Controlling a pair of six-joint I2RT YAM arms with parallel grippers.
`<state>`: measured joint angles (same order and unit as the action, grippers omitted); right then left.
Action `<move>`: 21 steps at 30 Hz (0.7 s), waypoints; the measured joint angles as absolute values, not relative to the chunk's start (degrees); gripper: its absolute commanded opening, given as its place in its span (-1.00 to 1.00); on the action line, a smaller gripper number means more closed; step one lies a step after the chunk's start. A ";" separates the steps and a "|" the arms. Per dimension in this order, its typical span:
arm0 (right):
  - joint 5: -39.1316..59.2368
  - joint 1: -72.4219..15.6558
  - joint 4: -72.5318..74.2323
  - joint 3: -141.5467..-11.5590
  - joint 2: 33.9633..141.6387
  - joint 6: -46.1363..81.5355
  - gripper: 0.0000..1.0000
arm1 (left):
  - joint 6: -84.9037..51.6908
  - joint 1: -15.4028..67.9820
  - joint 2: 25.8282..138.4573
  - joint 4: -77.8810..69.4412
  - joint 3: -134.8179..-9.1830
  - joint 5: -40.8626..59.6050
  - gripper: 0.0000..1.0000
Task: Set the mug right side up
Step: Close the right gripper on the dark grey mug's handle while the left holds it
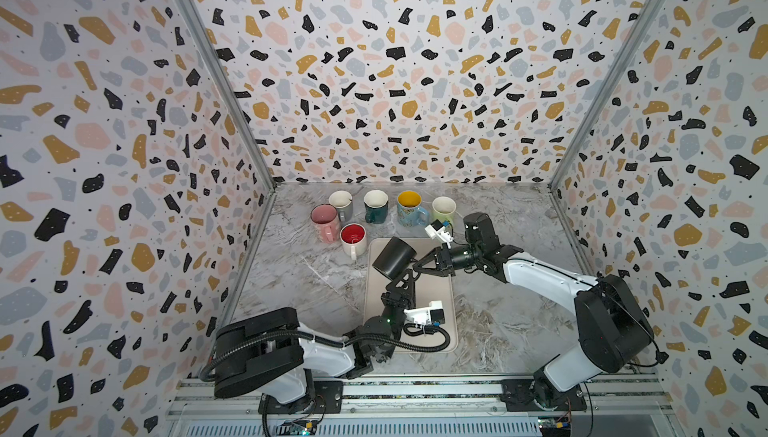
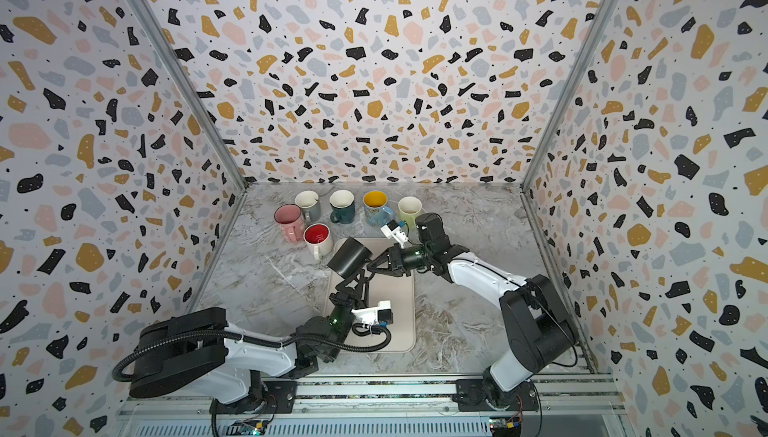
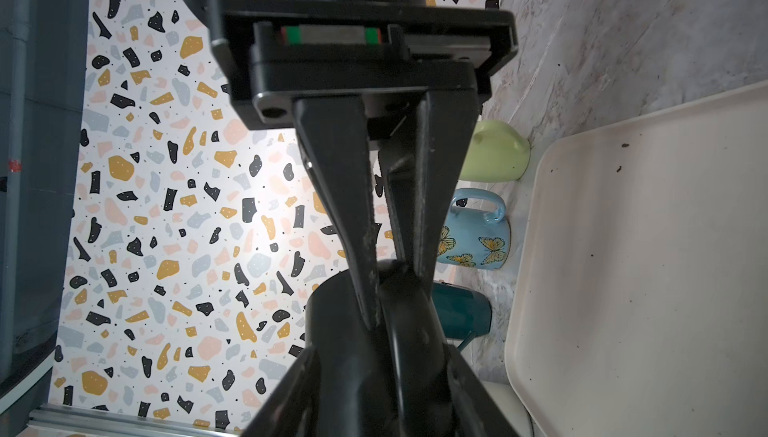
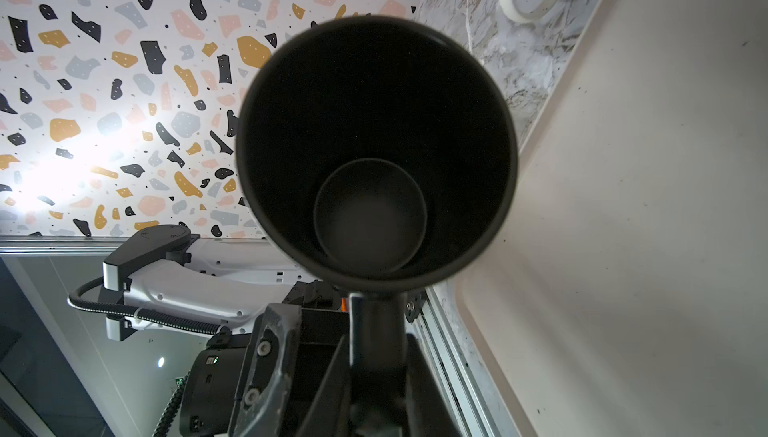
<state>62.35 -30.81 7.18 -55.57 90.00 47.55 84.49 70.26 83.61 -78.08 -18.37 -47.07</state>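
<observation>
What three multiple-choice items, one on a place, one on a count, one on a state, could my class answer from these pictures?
1. Where is the black mug? A. Upright among the other mugs. B. Held tilted over the beige tray. C. On the front rail.
2. How many other mugs stand upright on the marble table? A. Six. B. Four. C. Eight.
3. What is the right tool doing? A. Hanging open. B. Out of view. C. Shut on the black mug.
Answers: 1 B, both top views show it; 2 A, six mouths face up; 3 C, the right wrist view shows it clamped.
</observation>
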 measured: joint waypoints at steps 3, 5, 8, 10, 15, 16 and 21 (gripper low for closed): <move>62.37 -30.81 7.16 -55.72 90.06 47.55 -1.00 | 84.62 70.26 83.42 -78.06 -18.35 -47.07 -0.05; 62.48 -30.81 7.05 -56.03 90.17 47.51 -1.00 | 84.66 70.26 83.26 -78.08 -18.35 -47.16 -0.04; 62.70 -30.65 6.83 -56.53 90.39 47.44 -1.00 | 84.82 70.26 82.89 -78.08 -18.35 -47.31 -0.04; 63.16 -30.37 6.70 -56.55 90.39 47.44 -1.00 | 84.90 70.26 82.43 -78.00 -18.33 -47.31 -0.04; 63.75 -29.36 6.44 -56.97 90.39 47.29 -1.00 | 84.90 70.26 80.34 -77.54 -17.10 -47.66 -0.01; 63.79 -29.10 6.39 -57.10 90.39 47.27 -1.00 | 84.88 70.26 79.88 -77.52 -16.84 -47.81 0.00; 60.07 -27.35 4.40 -57.47 90.91 45.54 -1.00 | 84.40 70.32 75.57 -80.36 -16.19 -49.71 0.06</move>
<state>60.07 -27.35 4.40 -57.47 90.91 45.54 84.40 70.32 75.57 -80.36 -16.19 -49.71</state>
